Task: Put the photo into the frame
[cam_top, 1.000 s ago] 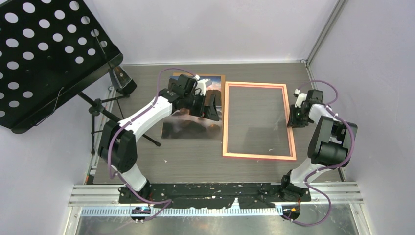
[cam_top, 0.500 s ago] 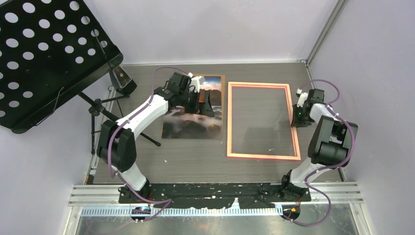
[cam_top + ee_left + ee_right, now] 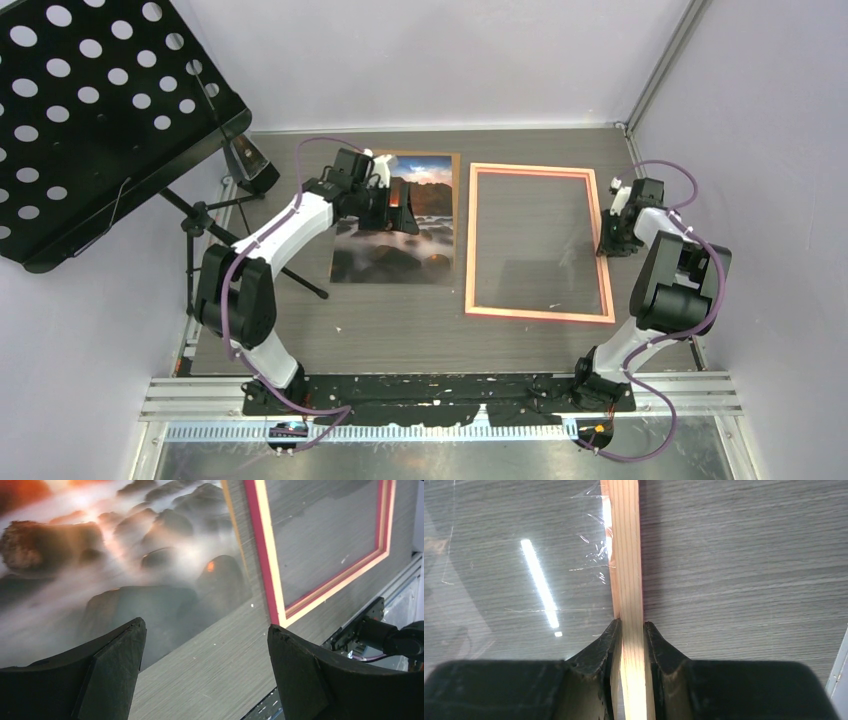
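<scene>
The photo lies face up on the grey table, a sunset over misty rocks, also filling the left wrist view's upper left as the photo. My left gripper hovers over its upper half, open, with nothing between the fingertips. Right of the photo the pink-orange frame lies flat, a clear pane in it; its near corner shows as the frame. My right gripper is shut on the frame's right rail, one finger on each side.
A black perforated music stand fills the back left, its tripod legs reaching onto the table's left side. Walls close in behind and on the right. A metal rail with the arm bases runs along the near edge.
The frame has slid a little to the right and squared up, with the right gripper's jaws closing on its rail. The left gripper has drawn back to the left, uncovering more of the photo.
</scene>
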Controlling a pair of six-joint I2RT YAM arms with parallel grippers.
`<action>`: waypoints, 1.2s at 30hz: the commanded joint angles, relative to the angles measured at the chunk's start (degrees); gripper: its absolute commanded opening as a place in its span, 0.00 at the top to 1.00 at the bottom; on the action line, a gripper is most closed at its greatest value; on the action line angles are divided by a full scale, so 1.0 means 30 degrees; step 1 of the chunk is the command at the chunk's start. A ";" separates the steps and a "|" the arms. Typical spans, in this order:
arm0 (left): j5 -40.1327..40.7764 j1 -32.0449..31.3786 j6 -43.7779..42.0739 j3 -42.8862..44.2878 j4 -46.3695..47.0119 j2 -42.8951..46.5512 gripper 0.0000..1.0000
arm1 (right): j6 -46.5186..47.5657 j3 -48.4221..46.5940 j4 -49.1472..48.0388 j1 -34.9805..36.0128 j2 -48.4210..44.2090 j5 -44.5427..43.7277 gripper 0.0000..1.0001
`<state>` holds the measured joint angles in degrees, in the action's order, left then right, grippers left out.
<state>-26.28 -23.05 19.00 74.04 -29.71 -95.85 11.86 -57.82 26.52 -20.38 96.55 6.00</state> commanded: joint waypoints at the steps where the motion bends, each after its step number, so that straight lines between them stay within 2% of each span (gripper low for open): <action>1: 0.0818 0.0815 -0.0791 -0.0195 -0.0271 0.0258 0.10 | -0.0933 -0.0846 -0.1266 -0.0307 0.0533 -0.1101 0.82; 4: 0.1284 0.1254 -0.1105 -0.0315 -0.0680 0.0387 0.10 | -0.0907 -0.0933 -0.1266 -0.0439 0.0634 -0.1006 0.78; 6: 0.1458 0.1538 -0.1367 -0.0425 -0.0876 0.0491 0.09 | -0.0983 -0.0940 -0.1273 -0.0442 0.0552 -0.0858 0.71; 8: 0.1427 0.1837 -0.1561 -0.0591 -0.0989 0.0635 0.09 | -0.1054 -0.0941 -0.1215 -0.0446 0.0296 -0.0619 0.55; 10: 0.0889 0.2193 -0.1873 -0.0786 -0.0965 0.0730 0.09 | -0.1104 -0.0937 -0.1186 -0.0443 -0.0116 -0.0398 0.44; 15: 0.0115 0.3031 -0.2068 -0.1362 -0.0732 0.1104 0.08 | -0.1029 -0.0948 -0.1152 -0.0465 -0.1893 -0.0061 0.33; 18: -0.0194 0.3491 -0.2158 -0.1577 -0.0559 0.1341 0.02 | -0.1012 -0.1175 -0.0963 -0.0444 -0.2858 0.0713 0.23; 26: 0.0665 0.3971 -0.2759 -0.1566 -0.0567 0.1868 0.00 | -0.1635 -0.2186 -0.0335 0.0765 -0.4986 0.2871 0.11; 30: 0.2025 0.4100 -0.3473 -0.1375 -0.1180 0.1907 0.00 | -0.1885 -0.2893 -0.0382 0.3184 -0.5513 0.3080 0.08; 36: 0.3515 0.4236 -0.4196 -0.0968 -0.2061 0.1115 0.00 | -0.2483 -0.3882 -0.1773 0.8203 -0.4628 0.3335 0.08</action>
<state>-19.86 -10.98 9.41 69.17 -33.71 -92.23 6.31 -65.82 24.77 -3.31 82.00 14.11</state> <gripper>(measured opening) 0.994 0.920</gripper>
